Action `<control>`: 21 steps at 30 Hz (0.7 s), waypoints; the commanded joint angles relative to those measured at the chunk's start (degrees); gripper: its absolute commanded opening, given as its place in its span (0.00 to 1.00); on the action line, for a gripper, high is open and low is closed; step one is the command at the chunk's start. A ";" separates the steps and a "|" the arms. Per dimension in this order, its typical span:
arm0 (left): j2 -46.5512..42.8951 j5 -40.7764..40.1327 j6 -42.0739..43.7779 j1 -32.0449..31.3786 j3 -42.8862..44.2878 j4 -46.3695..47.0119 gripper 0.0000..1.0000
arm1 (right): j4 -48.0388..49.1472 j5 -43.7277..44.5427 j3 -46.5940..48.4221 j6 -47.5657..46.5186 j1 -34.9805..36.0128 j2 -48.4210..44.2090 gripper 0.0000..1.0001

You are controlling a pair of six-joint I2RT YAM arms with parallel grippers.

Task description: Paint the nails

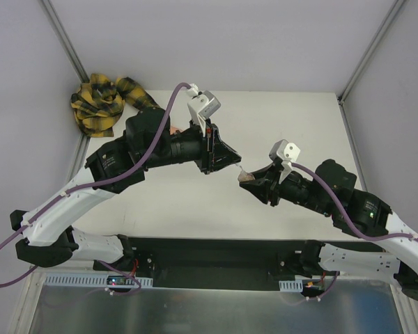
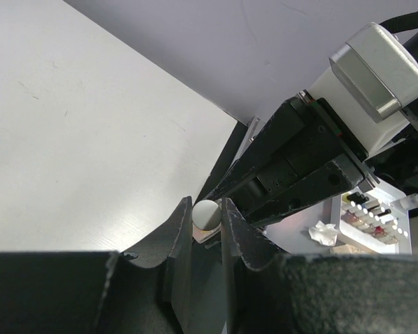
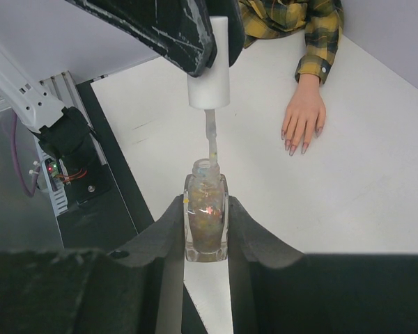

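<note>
My right gripper (image 3: 206, 198) is shut on a small clear bottle of glittery polish (image 3: 206, 226) and holds it upright above the table. My left gripper (image 2: 206, 207) is shut on the bottle's white cap (image 3: 209, 66). The cap's brush stem (image 3: 211, 139) hangs down with its tip in the bottle's neck. In the top view the two grippers meet at mid-table, left (image 1: 231, 164) and right (image 1: 256, 182). The mannequin hand (image 3: 303, 111) lies palm down beyond the bottle, with pinkish nails (image 3: 296, 147) and a yellow-and-black plaid sleeve (image 3: 313, 28). Both grippers are well apart from it.
The bunched plaid sleeve (image 1: 104, 103) lies at the table's back left corner, by the wall. My left arm covers most of the mannequin hand in the top view. A rack of small bottles (image 2: 373, 221) and a crumpled tissue (image 2: 324, 233) show beyond my right gripper.
</note>
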 commanded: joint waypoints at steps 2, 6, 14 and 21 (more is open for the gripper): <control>-1.57 -1.20 1.78 -0.15 1.89 2.44 0.00 | 3.61 -0.70 0.50 -0.02 -0.09 -1.03 0.00; -2.09 -0.33 1.61 -0.24 2.15 2.61 0.00 | 3.44 0.00 0.49 0.07 0.00 -0.86 0.00; -3.94 1.87 1.17 -0.15 2.42 3.76 0.00 | 3.87 0.88 0.50 -0.11 -0.09 -0.42 0.00; -5.08 -1.03 2.49 0.46 0.57 3.76 0.00 | 5.10 0.26 -0.29 0.07 0.00 -1.20 0.00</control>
